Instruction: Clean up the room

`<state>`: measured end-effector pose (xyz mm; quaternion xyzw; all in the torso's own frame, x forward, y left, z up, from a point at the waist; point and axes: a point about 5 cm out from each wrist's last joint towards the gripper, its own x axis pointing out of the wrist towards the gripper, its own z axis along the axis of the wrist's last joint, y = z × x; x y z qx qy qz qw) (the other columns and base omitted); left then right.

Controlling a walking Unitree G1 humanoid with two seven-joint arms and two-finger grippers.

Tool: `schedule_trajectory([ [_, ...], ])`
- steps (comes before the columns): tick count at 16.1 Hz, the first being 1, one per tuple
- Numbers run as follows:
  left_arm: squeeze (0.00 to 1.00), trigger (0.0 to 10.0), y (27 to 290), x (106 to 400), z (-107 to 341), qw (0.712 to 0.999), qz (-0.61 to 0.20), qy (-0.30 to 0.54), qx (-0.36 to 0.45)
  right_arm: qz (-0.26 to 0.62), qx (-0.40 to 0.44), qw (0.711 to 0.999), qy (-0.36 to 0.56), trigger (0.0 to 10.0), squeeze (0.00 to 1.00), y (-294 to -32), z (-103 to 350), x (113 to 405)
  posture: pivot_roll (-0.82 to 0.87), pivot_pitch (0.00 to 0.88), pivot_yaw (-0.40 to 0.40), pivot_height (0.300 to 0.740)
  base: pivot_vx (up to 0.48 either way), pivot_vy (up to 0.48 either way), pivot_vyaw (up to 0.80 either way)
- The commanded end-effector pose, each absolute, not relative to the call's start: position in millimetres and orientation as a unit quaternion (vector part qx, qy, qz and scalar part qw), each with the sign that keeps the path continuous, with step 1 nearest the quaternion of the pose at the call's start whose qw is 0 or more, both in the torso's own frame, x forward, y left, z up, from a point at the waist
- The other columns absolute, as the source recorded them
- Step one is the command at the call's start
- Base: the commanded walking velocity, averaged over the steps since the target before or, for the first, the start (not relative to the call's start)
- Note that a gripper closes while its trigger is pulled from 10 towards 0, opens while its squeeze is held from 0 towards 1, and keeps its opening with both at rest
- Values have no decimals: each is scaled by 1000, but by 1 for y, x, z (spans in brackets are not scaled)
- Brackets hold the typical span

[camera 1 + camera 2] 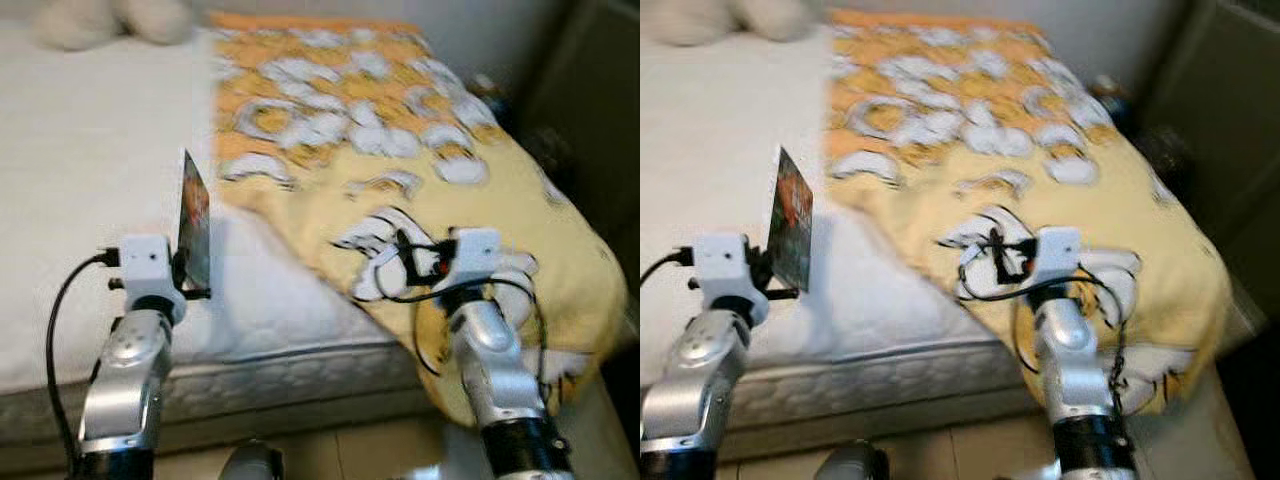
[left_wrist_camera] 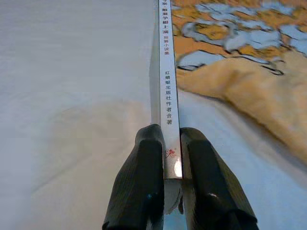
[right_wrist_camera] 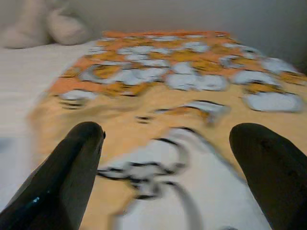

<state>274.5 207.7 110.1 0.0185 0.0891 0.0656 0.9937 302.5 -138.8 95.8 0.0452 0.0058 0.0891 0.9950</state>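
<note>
Gripped a thin book [image 2: 166, 72] upright in the left hand [image 2: 169, 167] above the bed's [image 1: 90, 200] near edge, beside open white mattress. Held the right hand [image 3: 168, 167] spread wide over the yellow blanket [image 1: 520, 200] at the bed's near right corner. Blurred except in the left wrist view; book cover unreadable.

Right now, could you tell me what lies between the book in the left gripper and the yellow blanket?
Only bare white mattress separates the book, clamped upright in the left gripper, from the yellow blanket; the left eye view shows this.

Left hand [image 2: 165, 184] clamped; right hand [image 3: 165, 177] spread wide
</note>
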Motion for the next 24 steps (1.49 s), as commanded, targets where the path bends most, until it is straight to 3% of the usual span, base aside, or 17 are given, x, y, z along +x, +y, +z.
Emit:
schedule_trajectory([
  [1,0,0,195,281,126,997,48,52,27,87,49,995,3,10000,0,-141,96,305,60,0,-28,740,0,0,619],
  [7,0,0,184,301,131,999,-4,40,32,60,81,995,27,10000,0,-142,85,310,63,0,-40,740,0,46,407],
  [17,0,0,168,312,111,995,-84,59,-14,83,43,996,10,10000,0,-131,81,299,12,0,-20,740,0,480,0],
  [24,0,0,171,317,113,997,-61,49,-18,89,45,995,6,10000,0,-129,83,302,22,0,-20,740,0,480,0],
])
